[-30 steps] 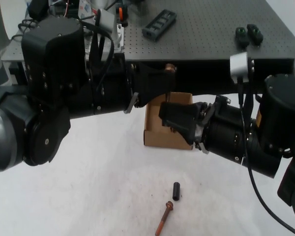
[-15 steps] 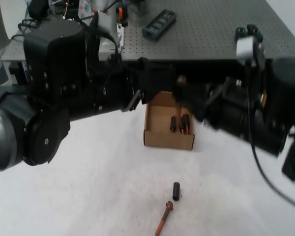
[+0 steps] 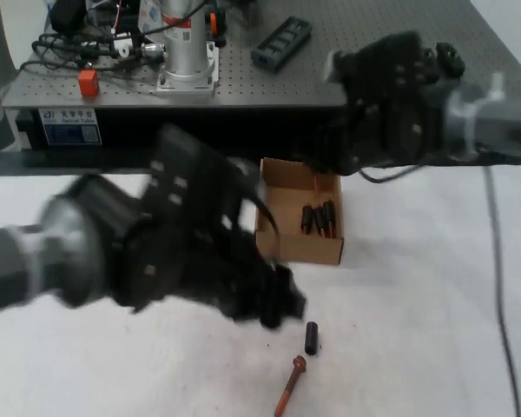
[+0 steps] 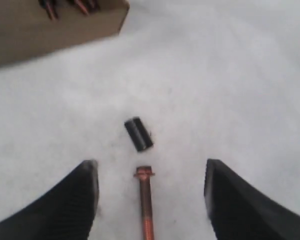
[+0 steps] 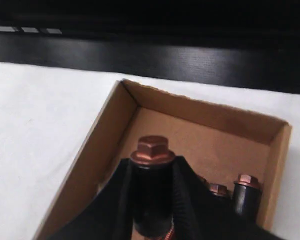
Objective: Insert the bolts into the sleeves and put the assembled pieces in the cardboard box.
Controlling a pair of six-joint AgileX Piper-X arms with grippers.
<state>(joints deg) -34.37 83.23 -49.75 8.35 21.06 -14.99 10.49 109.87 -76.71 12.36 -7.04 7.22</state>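
A loose black sleeve (image 3: 312,337) (image 4: 138,134) and a copper bolt (image 3: 291,387) (image 4: 145,202) lie on the white cloth near the front. My left gripper (image 4: 151,169) hangs low over them, open, with the bolt's head between its fingers (image 4: 87,195) and the sleeve just beyond. In the high view this arm's gripper (image 3: 276,304) is just left of the sleeve. My right gripper (image 5: 151,200) is shut on an assembled bolt and sleeve (image 5: 151,172), held upright above the cardboard box (image 5: 85,165) (image 3: 282,178). Several assembled pieces (image 3: 319,219) (image 5: 247,190) lie in the box.
A black perforated bench (image 3: 356,52) rises behind the box, carrying a black tray (image 3: 281,41), cables and a metal post (image 3: 184,43). White cloth (image 3: 417,330) stretches free to the right and front of the box.
My left arm has swung down from beside the box to the loose sleeve and bolt. The right arm has pulled back and to the right, uncovering the box.
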